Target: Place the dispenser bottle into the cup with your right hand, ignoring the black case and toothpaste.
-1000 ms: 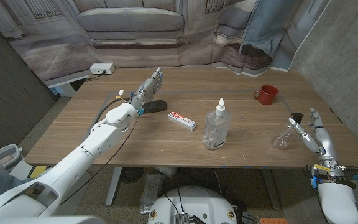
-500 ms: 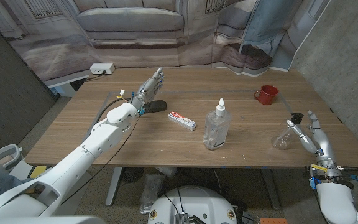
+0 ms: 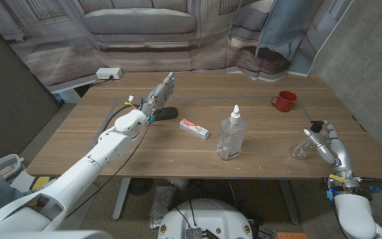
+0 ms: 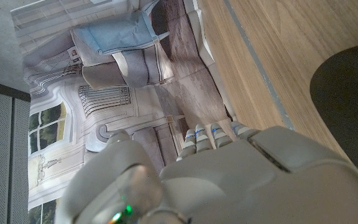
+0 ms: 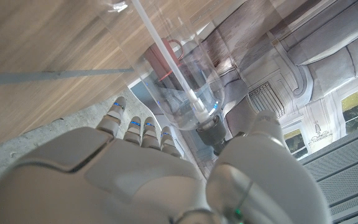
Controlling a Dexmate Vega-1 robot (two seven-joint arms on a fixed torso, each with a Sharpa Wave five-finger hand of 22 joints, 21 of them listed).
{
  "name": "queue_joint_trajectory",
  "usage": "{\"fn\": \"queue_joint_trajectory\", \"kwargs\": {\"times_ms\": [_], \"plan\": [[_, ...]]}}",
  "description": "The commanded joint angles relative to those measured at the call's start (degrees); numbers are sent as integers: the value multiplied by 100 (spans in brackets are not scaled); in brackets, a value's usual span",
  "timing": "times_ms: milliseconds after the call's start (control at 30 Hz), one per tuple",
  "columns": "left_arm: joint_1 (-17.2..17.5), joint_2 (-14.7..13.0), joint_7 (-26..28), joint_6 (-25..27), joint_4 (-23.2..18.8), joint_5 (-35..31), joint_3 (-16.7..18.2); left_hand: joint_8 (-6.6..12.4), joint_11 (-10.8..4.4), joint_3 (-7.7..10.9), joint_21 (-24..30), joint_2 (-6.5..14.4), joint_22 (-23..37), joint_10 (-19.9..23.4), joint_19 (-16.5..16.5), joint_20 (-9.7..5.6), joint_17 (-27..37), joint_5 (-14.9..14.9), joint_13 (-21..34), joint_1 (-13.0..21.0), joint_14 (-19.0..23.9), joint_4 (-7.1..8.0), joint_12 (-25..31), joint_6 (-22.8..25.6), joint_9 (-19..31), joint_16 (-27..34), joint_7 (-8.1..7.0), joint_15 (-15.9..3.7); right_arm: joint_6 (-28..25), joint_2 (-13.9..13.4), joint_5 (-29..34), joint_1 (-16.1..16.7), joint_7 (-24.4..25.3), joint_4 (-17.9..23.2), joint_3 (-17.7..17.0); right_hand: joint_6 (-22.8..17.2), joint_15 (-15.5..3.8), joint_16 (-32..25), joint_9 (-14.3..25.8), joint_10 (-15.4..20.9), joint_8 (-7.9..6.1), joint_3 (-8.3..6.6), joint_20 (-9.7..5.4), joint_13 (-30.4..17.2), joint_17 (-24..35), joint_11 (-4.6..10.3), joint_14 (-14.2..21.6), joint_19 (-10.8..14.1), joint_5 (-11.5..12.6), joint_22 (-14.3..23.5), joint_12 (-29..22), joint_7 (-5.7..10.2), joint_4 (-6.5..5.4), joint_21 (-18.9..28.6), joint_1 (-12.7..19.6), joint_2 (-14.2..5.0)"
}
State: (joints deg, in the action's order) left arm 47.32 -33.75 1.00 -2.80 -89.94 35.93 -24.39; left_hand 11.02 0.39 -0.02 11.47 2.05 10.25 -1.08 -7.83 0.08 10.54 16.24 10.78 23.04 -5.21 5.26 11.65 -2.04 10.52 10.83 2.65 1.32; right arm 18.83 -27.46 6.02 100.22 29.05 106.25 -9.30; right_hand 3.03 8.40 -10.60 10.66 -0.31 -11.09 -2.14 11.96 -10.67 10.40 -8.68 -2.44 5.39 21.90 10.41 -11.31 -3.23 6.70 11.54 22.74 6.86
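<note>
Right hand (image 3: 329, 143) at lower right was open beside a small clear dispenser bottle (image 3: 302, 147). Red cup (image 3: 284, 101) sat upper right, well apart. Best move: grip it, lift clear, keep it upright, lower in nozzle-up.

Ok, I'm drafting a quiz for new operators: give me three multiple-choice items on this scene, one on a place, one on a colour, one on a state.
1. Where does the toothpaste lie?
A. between the black case and the tall clear bottle
B. at the table's right edge
C. on the floor

2. What colour is the cup?
A. blue
B. red
C. white

3. How is the tall clear bottle placed?
A. standing upright
B. lying on its side
C. upside down

Answers: 1 A, the head view shows it on the wood between those two. 2 B, it is plainly red. 3 A, its white nozzle points up.
</note>
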Motion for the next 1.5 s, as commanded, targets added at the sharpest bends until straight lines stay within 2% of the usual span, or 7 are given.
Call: {"fn": "queue_joint_trajectory", "kwargs": {"times_ms": [33,867,1200,1233,1333,1367,1500], "plan": [[-71,4,15,92,-21,-25,-40,38,11,-42,-7,40,33,-23,-37,-7,6,-20,16,34,-59,16,14,32,30,-12,11,-8,196,-130,-211,-188,27,-296,188,-32,-8,-48,17,40,-45,36,10,6,15,-6,58,47,32,-5,-41,40,7,28,12,70],[-15,0,22,99,6,30,-13,55,14,-64,-11,56,35,8,-80,30,7,-17,18,46,-77,13,27,84,31,-11,25,6,-299,-447,-198,-377,258,-198,500,-67,-55,-96,22,167,-52,89,5,-1,13,138,281,353,115,-5,-100,226,39,92,124,58],[-130,69,-56,117,145,16,-84,55,12,-71,-9,61,35,26,-88,42,7,-17,19,49,-79,13,34,89,31,-9,27,-1,-716,-413,-62,-265,553,43,513,-401,-181,-194,39,651,-142,79,-6,-39,12,330,1053,1536,286,8,-271,389,170,352,709,-19],[-146,80,-61,119,163,15,-91,55,13,-72,-8,61,35,26,-87,40,7,-17,19,50,-77,13,34,90,31,-8,29,1,-760,-402,-52,-254,588,66,513,-497,-262,-206,44,742,-163,56,-7,-47,17,368,1199,1795,313,11,-299,418,184,409,844,-64],[-196,103,-105,122,222,11,-116,54,14,-75,-6,63,35,26,-84,42,7,-17,20,50,-80,13,34,89,31,-9,22,-1,-877,-328,91,-245,811,115,547,-849,-715,-323,58,1378,-217,-106,-115,-93,58,760,1965,2434,369,30,-523,574,235,498,1476,-288],[-211,109,-113,120,239,1,-126,55,13,-75,-8,64,35,28,-89,46,7,-17,20,50,-80,13,34,90,31,-8,24,0,-883,-330,103,-236,835,122,550,-958,-853,-358,63,1638,-234,-153,-251,-120,77,896,2183,2629,361,41,-626,581,236,539,1655,-339],[-262,141,-155,117,302,0,-148,56,20,-79,-6,66,36,36,-89,49,7,-17,20,51,-79,13,37,97,31,-7,16,-5,-991,-315,146,-222,933,175,569,-1153,-947,-427,70,1911,-274,-206,-488,-167,108,1085,2519,2914,344,60,-747,676,234,612,1874,-398]]}}
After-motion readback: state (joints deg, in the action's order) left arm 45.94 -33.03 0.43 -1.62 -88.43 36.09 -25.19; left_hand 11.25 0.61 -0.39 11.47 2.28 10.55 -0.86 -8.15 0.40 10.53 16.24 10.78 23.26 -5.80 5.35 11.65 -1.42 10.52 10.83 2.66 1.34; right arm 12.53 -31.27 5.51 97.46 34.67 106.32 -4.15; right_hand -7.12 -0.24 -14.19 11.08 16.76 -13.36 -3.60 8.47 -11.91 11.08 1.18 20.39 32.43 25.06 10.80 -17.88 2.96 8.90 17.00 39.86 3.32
